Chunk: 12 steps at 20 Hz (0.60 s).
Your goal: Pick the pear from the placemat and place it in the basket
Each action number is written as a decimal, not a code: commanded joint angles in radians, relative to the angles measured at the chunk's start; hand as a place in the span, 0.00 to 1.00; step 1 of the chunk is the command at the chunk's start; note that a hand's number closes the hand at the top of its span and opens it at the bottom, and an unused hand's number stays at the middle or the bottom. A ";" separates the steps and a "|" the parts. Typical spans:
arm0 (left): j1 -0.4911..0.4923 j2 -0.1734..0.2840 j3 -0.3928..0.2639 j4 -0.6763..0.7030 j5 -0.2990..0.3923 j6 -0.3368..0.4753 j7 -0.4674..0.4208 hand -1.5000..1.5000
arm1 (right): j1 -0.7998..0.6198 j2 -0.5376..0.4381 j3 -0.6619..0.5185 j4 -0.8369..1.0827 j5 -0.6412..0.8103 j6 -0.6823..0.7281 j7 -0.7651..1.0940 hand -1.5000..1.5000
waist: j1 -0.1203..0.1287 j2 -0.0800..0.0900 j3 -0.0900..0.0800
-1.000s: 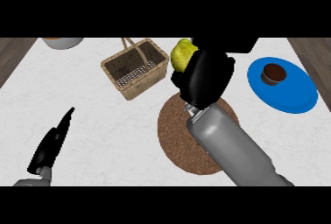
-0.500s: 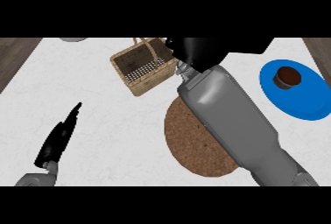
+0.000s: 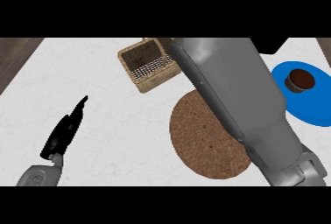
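Woven wicker basket (image 3: 147,65), cork-like placemat (image 3: 203,135)

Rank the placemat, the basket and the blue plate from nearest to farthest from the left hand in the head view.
From the left hand, resting open at lower left:
1. Basket, further up, beside the right forearm.
2. Placemat, round and brown, to its right at centre.
3. Blue plate, at the right edge, carrying a small brown item.

Kitchen: white marbled counter (image 3: 123,113), wicker basket (image 3: 147,65), round brown placemat (image 3: 203,140), blue plate (image 3: 310,100) with brown cupcake (image 3: 301,79)
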 commanded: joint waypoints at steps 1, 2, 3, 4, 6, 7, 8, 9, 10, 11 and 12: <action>-0.017 0.004 -0.001 0.006 0.000 -0.010 0.006 0.50 | -0.087 0.011 -0.062 0.115 0.005 0.077 0.243 1.00 | 0.014 0.012 0.001; -0.009 -0.013 -0.013 0.003 0.001 -0.008 0.002 0.50 | -0.131 0.011 -0.091 0.135 0.003 0.106 0.243 1.00 | 0.013 0.007 0.000; -0.017 -0.009 -0.013 -0.002 -0.002 -0.007 0.002 0.50 | -0.132 0.011 -0.103 0.157 0.012 0.097 0.243 1.00 | 0.013 0.008 0.001; -0.023 -0.016 -0.013 0.004 -0.007 0.003 -0.002 0.50 | -0.137 0.011 -0.114 0.194 0.017 0.084 0.243 1.00 | 0.015 0.017 0.000; -0.025 -0.008 -0.010 0.013 -0.007 -0.003 -0.003 0.50 | -0.161 0.011 -0.147 0.235 0.031 0.074 0.243 1.00 | 0.014 0.018 0.001; -0.032 -0.023 -0.012 0.020 -0.009 0.009 -0.002 0.50 | -0.155 0.011 -0.149 0.255 0.050 0.083 0.243 1.00 | 0.002 0.016 0.000; -0.029 -0.005 0.001 0.022 -0.004 -0.001 0.004 0.50 | -0.168 0.011 -0.162 0.279 0.064 0.091 0.243 1.00 | 0.008 0.016 0.000; -0.053 -0.003 -0.004 0.012 0.001 -0.015 0.005 0.50 | -0.168 0.011 -0.179 0.295 0.049 0.066 0.243 1.00 | 0.023 0.022 0.000; -0.050 -0.013 -0.005 0.030 -0.011 0.003 0.003 0.50 | -0.188 0.011 -0.205 0.299 0.040 0.068 0.243 0.00 | 0.005 0.018 0.002; -0.043 -0.024 -0.017 0.015 -0.008 0.000 0.005 0.50 | -0.194 0.011 -0.217 0.329 0.053 0.040 0.243 0.00 | 0.026 0.024 0.002; -0.044 -0.018 -0.014 0.011 -0.012 0.002 0.012 0.50 | -0.191 0.011 -0.225 0.335 0.052 0.025 0.243 0.00 | 0.019 0.019 0.003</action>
